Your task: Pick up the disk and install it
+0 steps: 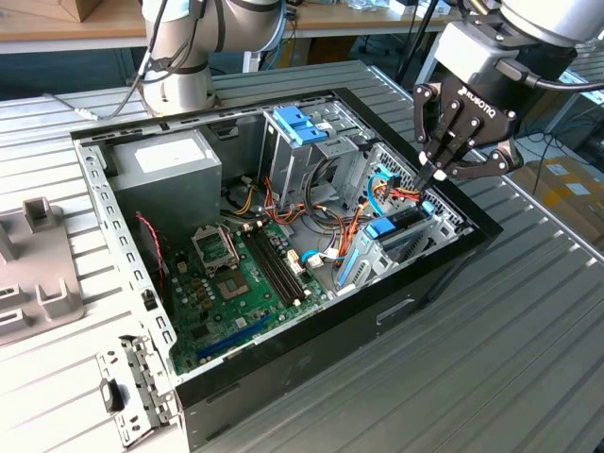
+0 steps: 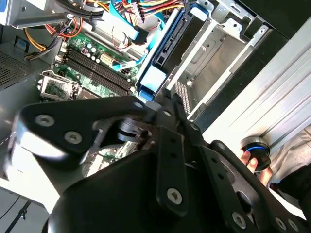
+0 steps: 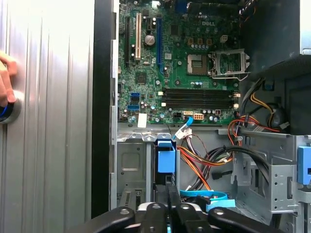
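The disk (image 1: 398, 228) stands on edge in the drive bay at the exterior view's right end of the open computer case (image 1: 311, 330), its blue plastic tabs showing. In both wrist views I look along its edge, at the blue rail (image 2: 167, 43) and the blue tab (image 3: 166, 162). My gripper (image 1: 437, 176) hangs right over the disk's upper edge with its black fingers (image 3: 174, 204) pressed together and nothing seen between them. Whether the tips (image 2: 165, 104) touch the disk I cannot tell.
Inside the case are a green motherboard (image 1: 236, 274), a grey power-supply box (image 1: 170, 165), a metal cage with light-blue handles (image 1: 297, 127) and orange and blue cables (image 3: 204, 160). A hand (image 2: 255, 160) rests by a blue-ringed button on the slatted metal table (image 1: 528, 359). A grey fixture (image 1: 28, 264) lies at the exterior view's left.
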Controlling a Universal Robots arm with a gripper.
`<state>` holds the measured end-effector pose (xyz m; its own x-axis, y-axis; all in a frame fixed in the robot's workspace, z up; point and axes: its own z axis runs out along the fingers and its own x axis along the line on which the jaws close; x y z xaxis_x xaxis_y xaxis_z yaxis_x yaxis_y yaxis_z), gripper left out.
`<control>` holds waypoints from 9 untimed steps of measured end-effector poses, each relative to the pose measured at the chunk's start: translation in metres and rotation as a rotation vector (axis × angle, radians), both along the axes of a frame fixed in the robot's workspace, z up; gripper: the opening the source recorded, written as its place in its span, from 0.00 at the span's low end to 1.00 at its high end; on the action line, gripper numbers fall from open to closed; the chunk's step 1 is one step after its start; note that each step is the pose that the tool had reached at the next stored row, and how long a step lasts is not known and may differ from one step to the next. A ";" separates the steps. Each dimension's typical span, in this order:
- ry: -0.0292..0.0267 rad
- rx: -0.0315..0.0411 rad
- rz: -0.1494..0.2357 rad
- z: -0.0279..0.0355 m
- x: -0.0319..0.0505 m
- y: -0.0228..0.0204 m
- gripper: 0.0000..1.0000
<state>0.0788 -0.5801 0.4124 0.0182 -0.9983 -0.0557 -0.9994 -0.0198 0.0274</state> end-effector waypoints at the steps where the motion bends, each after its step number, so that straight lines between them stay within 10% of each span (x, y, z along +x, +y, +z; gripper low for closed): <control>1: 0.0001 0.0000 0.000 -0.0009 0.0000 0.0000 0.12; 9: 0.0052 0.0002 0.000 -0.0102 0.0100 0.0001 0.11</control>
<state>0.0889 -0.5800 0.4022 0.0177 -0.9983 -0.0559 -0.9993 -0.0196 0.0326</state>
